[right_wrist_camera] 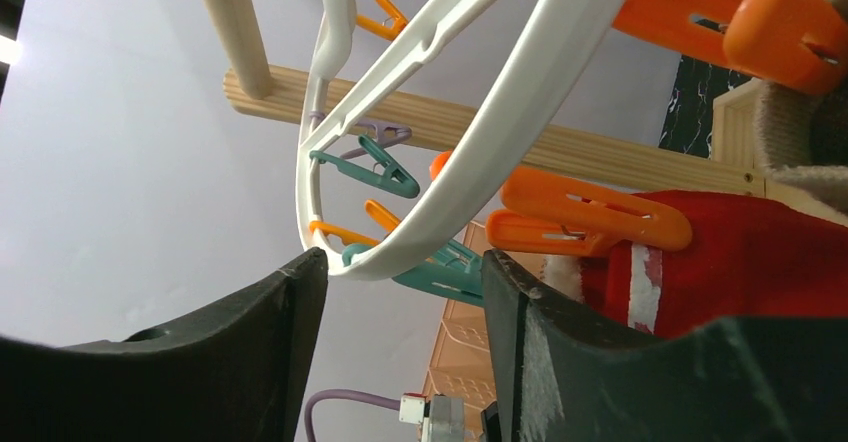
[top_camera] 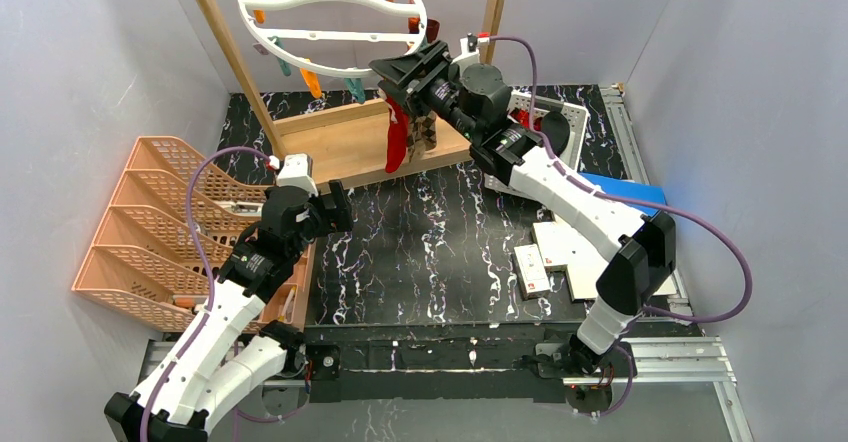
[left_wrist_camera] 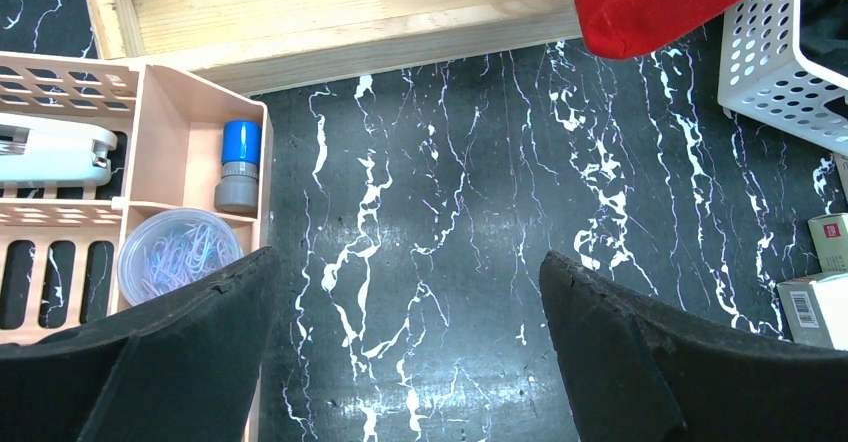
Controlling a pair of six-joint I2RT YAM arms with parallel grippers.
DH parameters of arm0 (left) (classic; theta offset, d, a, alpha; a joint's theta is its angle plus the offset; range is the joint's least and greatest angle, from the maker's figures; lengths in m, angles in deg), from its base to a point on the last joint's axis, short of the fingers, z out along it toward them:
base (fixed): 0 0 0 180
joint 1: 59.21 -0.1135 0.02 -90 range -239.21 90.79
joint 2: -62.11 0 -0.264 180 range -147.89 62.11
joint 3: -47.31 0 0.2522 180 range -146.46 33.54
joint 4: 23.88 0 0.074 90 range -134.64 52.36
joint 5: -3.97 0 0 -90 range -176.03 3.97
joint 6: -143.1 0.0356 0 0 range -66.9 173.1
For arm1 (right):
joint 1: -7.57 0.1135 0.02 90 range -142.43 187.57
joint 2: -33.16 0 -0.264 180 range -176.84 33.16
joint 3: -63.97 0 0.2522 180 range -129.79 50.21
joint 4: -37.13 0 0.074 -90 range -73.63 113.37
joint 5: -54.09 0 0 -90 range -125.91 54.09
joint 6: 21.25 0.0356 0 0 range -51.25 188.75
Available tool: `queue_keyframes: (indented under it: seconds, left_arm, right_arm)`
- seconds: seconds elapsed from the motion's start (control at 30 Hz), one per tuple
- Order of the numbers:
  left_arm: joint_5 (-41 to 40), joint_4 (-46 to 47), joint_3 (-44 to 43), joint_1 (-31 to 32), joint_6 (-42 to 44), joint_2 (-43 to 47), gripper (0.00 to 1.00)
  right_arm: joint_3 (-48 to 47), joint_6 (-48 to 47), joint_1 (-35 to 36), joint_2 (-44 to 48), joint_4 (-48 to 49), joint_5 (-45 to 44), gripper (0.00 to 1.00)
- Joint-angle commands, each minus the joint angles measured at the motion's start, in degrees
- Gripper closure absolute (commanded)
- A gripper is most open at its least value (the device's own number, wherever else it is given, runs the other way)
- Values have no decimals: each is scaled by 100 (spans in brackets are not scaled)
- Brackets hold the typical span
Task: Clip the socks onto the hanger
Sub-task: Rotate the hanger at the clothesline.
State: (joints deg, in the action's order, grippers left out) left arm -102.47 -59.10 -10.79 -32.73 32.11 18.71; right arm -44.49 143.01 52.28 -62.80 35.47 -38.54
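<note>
R gripper at hanger rim

My top view looks down from above and in front of the rig, taking in the whole table; my left wrist view faces straight down, close over that table; my right wrist view tilts upward, very near the hanger; all three catch the red sock.
</note>
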Motion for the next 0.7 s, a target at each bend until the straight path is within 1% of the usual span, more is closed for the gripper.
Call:
queue_keyframes:
  seconds: [0.0,0.3,0.43,0.57,0.67]
  left_arm:
    - [-60,-18,44,58,68,17,2]
    - [-67,-11,41,85,69,-7,2]
    - [-60,-8,39,94,78,-33,2]
    - [-77,-8,44,94,78,-42,1]
    - [-93,-8,52,94,82,-51,2]
  right_arm:
    - [-317,101,-19,-12,205,-16,37]
    - [-325,141,-278,29,179,56,51]
    - [-431,150,-653,45,-7,227,57]
    - [-519,203,-930,7,-129,551,60]
    - [-633,205,-1189,7,-231,741,59]
